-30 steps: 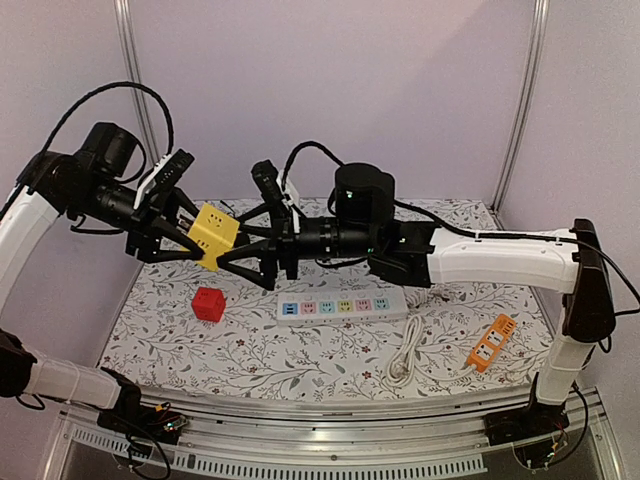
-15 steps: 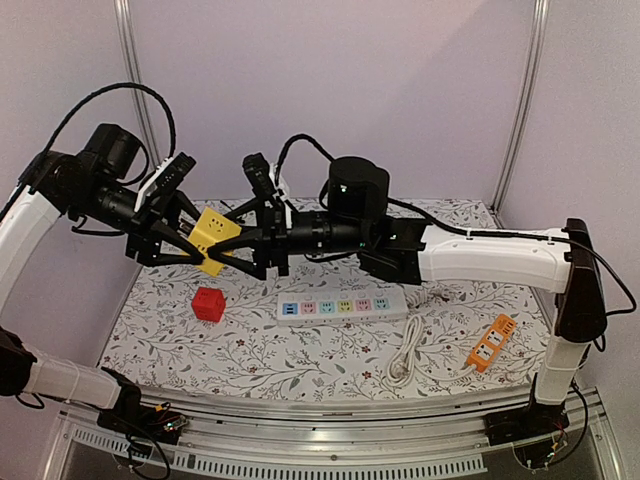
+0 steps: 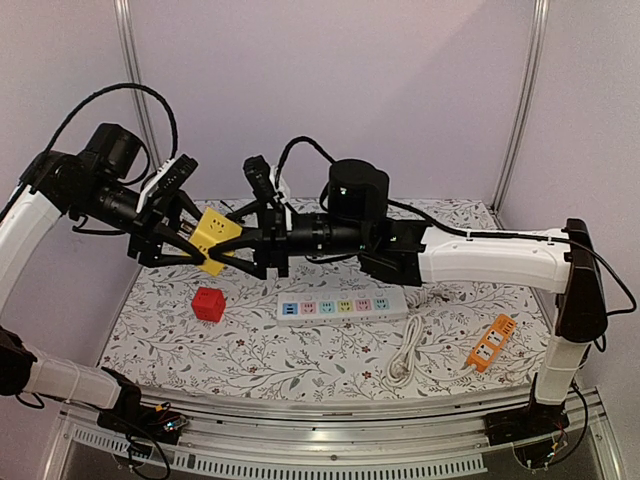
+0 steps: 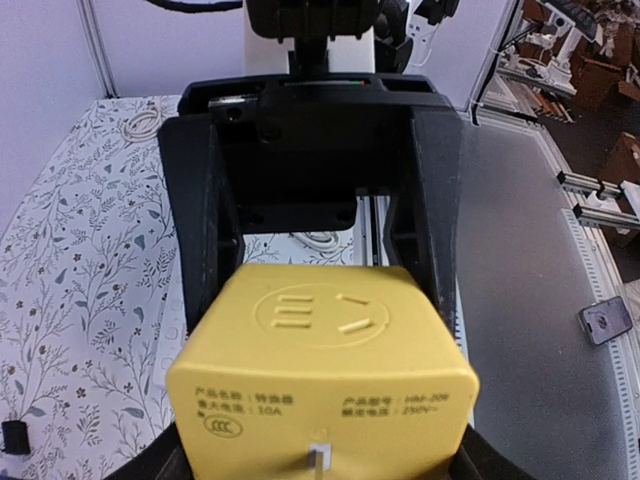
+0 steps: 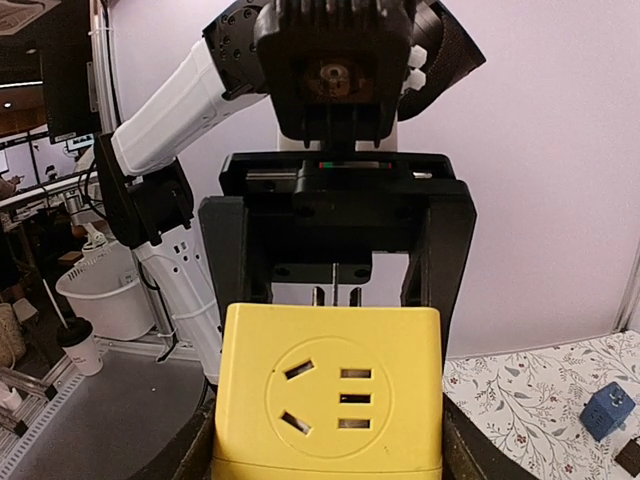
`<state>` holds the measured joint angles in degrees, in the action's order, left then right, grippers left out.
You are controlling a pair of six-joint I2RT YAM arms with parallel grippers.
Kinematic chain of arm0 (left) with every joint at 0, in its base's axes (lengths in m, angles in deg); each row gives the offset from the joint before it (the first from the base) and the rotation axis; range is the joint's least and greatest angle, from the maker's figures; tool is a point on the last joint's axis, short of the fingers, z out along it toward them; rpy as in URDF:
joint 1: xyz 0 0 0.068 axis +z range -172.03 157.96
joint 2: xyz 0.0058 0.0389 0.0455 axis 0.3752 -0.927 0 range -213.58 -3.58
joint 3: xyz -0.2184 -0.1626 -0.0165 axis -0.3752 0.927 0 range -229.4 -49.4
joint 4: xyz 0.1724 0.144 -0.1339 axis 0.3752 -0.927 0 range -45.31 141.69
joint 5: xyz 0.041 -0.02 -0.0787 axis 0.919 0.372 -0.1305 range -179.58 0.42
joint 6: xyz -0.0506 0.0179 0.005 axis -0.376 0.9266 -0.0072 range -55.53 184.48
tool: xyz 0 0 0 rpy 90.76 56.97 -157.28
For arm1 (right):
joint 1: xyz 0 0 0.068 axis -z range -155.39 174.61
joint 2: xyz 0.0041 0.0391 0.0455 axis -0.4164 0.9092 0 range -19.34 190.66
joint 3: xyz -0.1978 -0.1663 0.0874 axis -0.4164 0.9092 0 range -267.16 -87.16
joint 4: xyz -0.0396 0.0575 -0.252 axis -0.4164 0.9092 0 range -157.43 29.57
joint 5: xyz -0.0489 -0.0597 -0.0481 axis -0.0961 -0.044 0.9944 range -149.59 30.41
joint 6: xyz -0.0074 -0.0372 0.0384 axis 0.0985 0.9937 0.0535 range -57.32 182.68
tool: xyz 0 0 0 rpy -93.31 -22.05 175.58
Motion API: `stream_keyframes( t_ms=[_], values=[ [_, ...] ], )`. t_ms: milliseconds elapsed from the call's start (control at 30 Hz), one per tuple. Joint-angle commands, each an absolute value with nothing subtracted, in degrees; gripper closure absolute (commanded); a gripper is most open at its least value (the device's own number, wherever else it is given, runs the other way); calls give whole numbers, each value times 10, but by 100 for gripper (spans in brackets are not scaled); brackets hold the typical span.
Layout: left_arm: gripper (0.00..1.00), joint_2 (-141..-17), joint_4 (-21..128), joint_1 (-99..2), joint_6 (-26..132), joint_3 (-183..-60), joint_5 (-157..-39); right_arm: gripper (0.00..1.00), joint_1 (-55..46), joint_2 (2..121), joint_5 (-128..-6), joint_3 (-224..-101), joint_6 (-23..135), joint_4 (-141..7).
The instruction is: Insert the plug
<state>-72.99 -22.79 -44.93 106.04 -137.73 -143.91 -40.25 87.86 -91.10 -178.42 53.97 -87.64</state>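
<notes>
Currently midair: right gripper pinches yellow plastic cube socket adapter [image 3: 216, 230]; left gripper is opening to release it.

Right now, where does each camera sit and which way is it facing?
Top external: fixed above and behind the bases, facing forward and down over the floral table; both arms show, meeting at the yellow socket cube.
Left wrist: on the left wrist, looking along its own jaws past the cube at the right jaws, head-on.
Right wrist: mirrored; own jaws low in frame, left jaws and white left arm beyond the cube.
Shared: all three see the cube; the wrist views face each other.
</notes>
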Motion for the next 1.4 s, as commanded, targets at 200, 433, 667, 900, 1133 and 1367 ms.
stream_keyframes(
  t_ms=[200,433,667,900,1133,1367],
  values=[
    [1,-710,-290,-456,1120,-1371,-1297,100,-396,767,-898,-1694,667,-833],
    [0,-691,-342,-455,1162,-1358,-1197,100,-344,739,-1047,-1714,597,-721],
    [0,-677,-348,-456,1162,-1345,-1194,100,-338,723,-1002,-1727,600,-607],
    [1,-670,-291,-457,1125,-1314,-1189,100,-325,738,-858,-1783,515,-462],
    [0,-627,-245,-461,1144,-1263,-1131,100,-321,749,-706,-1813,459,-317],
    [1,-590,-187,-482,1243,-1272,-1027,100,-314,740,-676,-1810,422,-302]
  ],
)
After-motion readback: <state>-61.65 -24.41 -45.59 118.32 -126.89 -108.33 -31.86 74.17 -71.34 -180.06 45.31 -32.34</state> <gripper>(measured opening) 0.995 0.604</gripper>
